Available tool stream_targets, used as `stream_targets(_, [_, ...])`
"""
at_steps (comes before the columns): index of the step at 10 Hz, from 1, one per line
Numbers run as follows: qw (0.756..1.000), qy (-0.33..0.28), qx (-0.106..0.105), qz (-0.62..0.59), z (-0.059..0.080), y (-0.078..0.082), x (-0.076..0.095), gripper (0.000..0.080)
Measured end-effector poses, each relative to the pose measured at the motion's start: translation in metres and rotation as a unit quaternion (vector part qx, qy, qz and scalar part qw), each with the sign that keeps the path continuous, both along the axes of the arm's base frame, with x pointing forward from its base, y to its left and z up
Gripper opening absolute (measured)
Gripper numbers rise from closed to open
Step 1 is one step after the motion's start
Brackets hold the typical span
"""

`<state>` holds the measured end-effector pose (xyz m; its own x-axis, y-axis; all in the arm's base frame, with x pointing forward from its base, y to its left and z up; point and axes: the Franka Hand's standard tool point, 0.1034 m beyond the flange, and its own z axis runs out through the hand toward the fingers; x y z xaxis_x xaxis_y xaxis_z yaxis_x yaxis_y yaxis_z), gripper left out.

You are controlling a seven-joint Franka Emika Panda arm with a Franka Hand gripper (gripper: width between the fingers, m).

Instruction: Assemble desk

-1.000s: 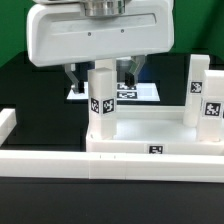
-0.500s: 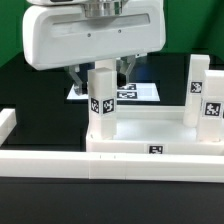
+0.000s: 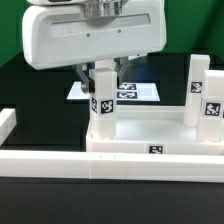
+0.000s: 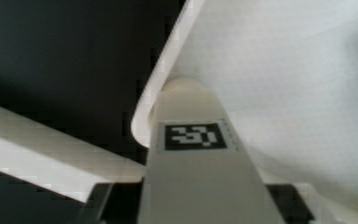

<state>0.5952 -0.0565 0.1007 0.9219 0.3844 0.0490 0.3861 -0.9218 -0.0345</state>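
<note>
I see the gripper (image 3: 102,72) pinching the top of a leg (image 3: 101,100), one finger on each side. The leg stands upright, long axis vertical, at the tabletop's (image 3: 150,130) corner on the exterior view's left, tag facing the camera. A second leg (image 3: 206,92) stands upright at the exterior view's right corner

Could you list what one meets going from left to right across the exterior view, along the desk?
Border rail end → leg between the end effector's fingers → marker board behind → second upright leg, both legs standing on the tabletop.
</note>
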Motion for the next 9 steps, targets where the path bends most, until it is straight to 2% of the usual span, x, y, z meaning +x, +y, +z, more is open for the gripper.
stream_targets(2, [0.993,0.004,0.010,-0.120,0.0002,-0.0009,0.0003,0.0288])
stream_targets(4, [0.972,0.010,0.015,-0.233,0.0003,-0.0010,0.0006,0.0289])
stream_targets(9, [0.895,0.021,0.023,-0.445,0.0007,-0.0001,0.0018,0.0290])
